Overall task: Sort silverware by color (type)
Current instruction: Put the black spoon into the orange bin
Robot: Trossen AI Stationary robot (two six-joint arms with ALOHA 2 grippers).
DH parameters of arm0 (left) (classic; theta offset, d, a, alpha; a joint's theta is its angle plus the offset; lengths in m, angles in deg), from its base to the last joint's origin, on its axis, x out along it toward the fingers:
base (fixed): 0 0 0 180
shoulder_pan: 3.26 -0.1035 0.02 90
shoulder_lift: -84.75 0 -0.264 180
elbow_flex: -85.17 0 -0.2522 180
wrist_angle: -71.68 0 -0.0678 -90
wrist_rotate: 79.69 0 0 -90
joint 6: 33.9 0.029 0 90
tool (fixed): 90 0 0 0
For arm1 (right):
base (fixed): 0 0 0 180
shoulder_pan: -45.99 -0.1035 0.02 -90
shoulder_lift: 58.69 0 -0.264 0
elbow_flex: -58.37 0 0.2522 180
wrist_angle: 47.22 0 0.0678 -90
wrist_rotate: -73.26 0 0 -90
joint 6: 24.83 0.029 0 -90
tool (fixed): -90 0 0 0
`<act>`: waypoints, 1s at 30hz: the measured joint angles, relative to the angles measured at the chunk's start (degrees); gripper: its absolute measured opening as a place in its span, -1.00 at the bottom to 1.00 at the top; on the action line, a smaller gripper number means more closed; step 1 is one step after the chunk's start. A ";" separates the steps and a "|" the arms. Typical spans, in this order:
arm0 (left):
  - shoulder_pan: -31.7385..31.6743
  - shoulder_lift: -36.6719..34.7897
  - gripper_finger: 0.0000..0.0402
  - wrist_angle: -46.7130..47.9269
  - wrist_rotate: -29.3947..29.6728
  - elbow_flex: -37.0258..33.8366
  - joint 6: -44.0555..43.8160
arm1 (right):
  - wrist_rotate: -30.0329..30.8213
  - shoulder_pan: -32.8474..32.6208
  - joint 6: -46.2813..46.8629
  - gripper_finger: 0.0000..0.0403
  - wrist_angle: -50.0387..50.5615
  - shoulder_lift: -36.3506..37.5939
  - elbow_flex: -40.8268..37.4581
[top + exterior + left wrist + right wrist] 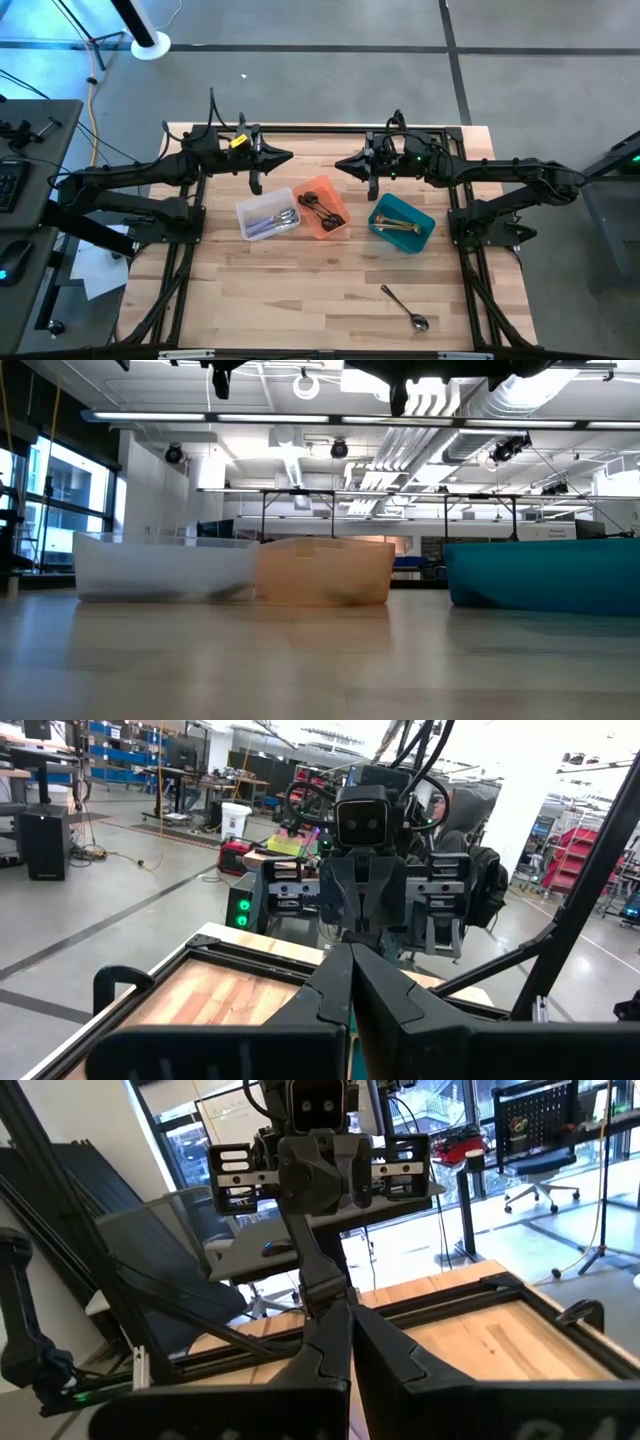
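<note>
Wood table (300, 290), one silver spoon (405, 307) left, well clear of the teal bin (402, 224); both my jaws pressed together, need opening.

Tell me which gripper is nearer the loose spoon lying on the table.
Right. The right gripper hangs shut above the table's far side, nearly over the spoon's column. The left gripper, also shut, sits farther across, beyond the orange bin.
</note>
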 joint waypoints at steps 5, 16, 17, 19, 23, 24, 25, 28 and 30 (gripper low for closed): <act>0.00 0.00 -1.00 0.00 0.01 0.00 0.01 | -1.59 -0.51 3.21 -1.00 1.46 -0.02 0.00; 0.00 0.00 -1.00 1.26 0.00 0.00 0.01 | -10.33 -15.69 6.13 -1.00 34.56 -0.13 9.17; 0.00 0.00 -1.00 1.60 -0.01 0.00 0.01 | -6.84 -17.73 4.52 -1.00 42.22 -0.37 12.25; 0.00 0.00 -1.00 2.05 0.01 0.00 0.01 | -0.57 -20.94 4.70 -1.00 56.12 -1.27 18.36; 0.00 -0.02 -1.00 2.99 -0.01 0.00 0.01 | 2.75 -24.17 15.14 -1.00 74.01 -2.65 26.05; 0.00 -0.02 -1.00 2.99 0.01 0.00 0.01 | 2.58 -24.85 18.18 -1.00 75.74 -2.69 26.36; -0.01 -0.02 -1.00 2.91 0.01 0.00 0.03 | 2.32 -25.53 21.36 -1.00 76.98 -2.69 26.35; 0.00 -0.02 -1.00 2.88 0.01 -0.01 0.03 | 0.89 -27.99 30.64 -1.00 77.61 -2.69 24.19; -0.01 -0.02 -1.00 2.86 0.01 0.00 0.03 | -1.60 -30.17 37.19 -1.00 77.80 -2.69 21.05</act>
